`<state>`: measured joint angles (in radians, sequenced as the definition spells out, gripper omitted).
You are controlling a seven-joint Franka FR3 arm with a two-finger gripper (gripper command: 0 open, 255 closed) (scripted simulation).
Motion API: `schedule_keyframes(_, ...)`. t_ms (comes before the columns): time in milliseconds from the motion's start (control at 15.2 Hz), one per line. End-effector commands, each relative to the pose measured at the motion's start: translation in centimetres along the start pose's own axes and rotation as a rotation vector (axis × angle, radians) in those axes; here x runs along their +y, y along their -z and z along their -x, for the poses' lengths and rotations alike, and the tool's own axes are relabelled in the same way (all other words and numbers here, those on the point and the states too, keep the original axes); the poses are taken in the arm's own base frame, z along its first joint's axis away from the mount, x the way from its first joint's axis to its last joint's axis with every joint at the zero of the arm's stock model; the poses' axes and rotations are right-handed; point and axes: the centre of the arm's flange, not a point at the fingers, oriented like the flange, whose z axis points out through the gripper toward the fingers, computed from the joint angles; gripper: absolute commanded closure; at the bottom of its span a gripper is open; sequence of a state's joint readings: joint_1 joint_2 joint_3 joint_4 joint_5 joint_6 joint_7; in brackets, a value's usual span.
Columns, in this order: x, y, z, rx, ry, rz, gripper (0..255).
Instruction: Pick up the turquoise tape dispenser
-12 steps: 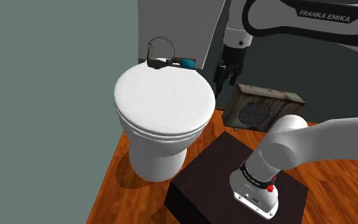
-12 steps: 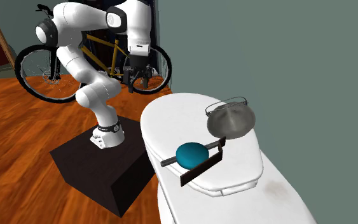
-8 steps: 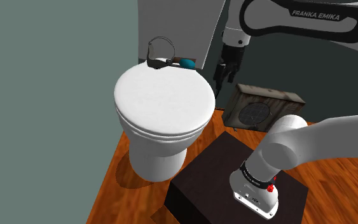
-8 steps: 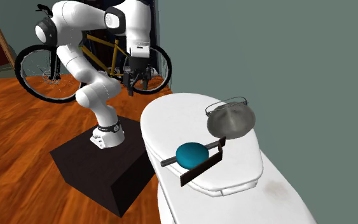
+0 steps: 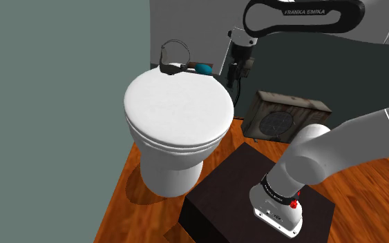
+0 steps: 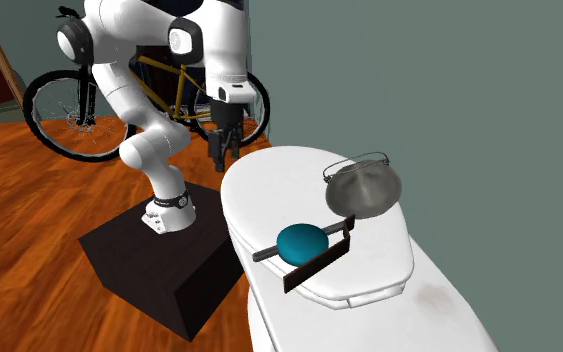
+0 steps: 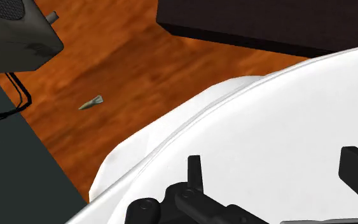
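Shoulder view: we see the turquoise domed tape dispenser (image 5: 203, 68) at the back of the white toilet lid (image 5: 179, 110), small and hard to make out; the black two-finger gripper (image 5: 235, 74) hangs near it, apart.
Second exterior view: the dispenser (image 6: 303, 244) lies beside a grey wire-handled bowl (image 6: 362, 188); the gripper's tips are too dark to separate.
Wrist view: we find the fingers (image 7: 194, 172) wide apart, holding nothing.

The words FRANKA EMIKA stand on the robot's arm (image 5: 303, 12), up above the white toilet (image 5: 179, 110).
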<state>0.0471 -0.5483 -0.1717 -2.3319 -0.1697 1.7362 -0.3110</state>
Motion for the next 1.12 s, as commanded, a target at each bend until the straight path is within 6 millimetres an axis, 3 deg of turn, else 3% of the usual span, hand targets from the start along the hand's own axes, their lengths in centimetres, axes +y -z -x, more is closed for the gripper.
schedule_keyframes(0,1.9,-0.4,-1.7,0.014,0.07,0.007,0)
schedule_keyframes(528,7.5,-1.3,-9.5,0.07,0.331,0.026,0)
schedule_keyframes(1056,11.0,-1.5,-18.6,0.126,0.593,0.046,0)
